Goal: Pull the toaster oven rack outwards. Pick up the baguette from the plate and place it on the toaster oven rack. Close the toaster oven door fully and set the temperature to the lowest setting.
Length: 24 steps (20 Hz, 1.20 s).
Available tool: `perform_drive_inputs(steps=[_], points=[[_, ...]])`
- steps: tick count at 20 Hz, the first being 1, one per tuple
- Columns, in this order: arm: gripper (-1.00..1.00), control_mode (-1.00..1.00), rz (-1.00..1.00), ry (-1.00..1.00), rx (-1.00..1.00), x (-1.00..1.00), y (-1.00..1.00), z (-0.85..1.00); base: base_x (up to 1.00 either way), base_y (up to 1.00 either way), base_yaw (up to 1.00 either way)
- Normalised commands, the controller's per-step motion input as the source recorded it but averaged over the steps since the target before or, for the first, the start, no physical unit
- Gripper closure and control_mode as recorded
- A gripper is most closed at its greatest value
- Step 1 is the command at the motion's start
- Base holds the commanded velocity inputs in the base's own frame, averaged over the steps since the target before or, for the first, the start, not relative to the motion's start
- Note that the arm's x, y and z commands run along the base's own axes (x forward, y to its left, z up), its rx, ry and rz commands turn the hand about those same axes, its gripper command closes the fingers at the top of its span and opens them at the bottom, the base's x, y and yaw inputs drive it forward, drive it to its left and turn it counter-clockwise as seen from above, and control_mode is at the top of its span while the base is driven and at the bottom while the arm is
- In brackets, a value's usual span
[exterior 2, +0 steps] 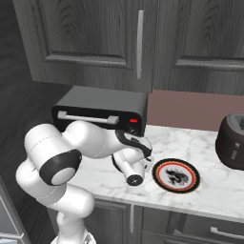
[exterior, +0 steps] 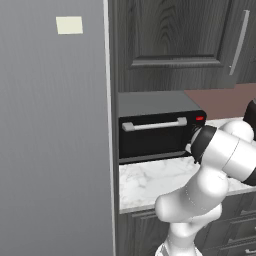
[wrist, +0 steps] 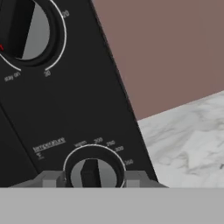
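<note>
A tall grey panel [exterior: 55,130] stood left of the toaster oven [exterior 2: 102,102], a dark rounded vessel [exterior 2: 232,140] sat far right on the marble counter [exterior 2: 209,186], and the plate [exterior 2: 176,175] lay bare near the front edge. The arm bent low across the counter, its gripper [wrist: 92,178] at the oven's right panel, fingers [wrist: 51,179] flanking the temperature knob [wrist: 92,173]; whether they pinched it I cannot tell. The toaster oven door [exterior: 152,137] was shut, silver handle along its top.

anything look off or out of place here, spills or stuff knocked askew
Nothing stands out. The toaster oven sits square with its door shut, the plate lies flat and bare on the counter, and the tool straddles the temperature knob.
</note>
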Motion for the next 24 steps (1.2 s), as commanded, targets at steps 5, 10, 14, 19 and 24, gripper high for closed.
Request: perform_drive_inputs(steps=[5, 10, 14, 19, 24], points=[[1.0, -1.0, 0.04, 0.0, -0.11, 0.0, -0.21, 0.0, 0.0, 0.0, 0.0], [1.0, -1.0, 0.02, 0.0, -0.09, 0.0, -0.18, 0.0, 0.0, 0.0, 0.0], [1.0, -1.0, 0.02, 0.0, -0.11, 0.0, -0.16, -0.06, 0.0, 0.0, 0.0], [1.0, -1.0, 0.02, -0.03, -0.12, 0.0, -0.11, -0.08, 0.0, 0.0, 0.0], [1.0, -1.0, 0.01, -0.03, -0.12, 0.0, -0.14, -0.15, 0.0, 0.0, 0.0]])
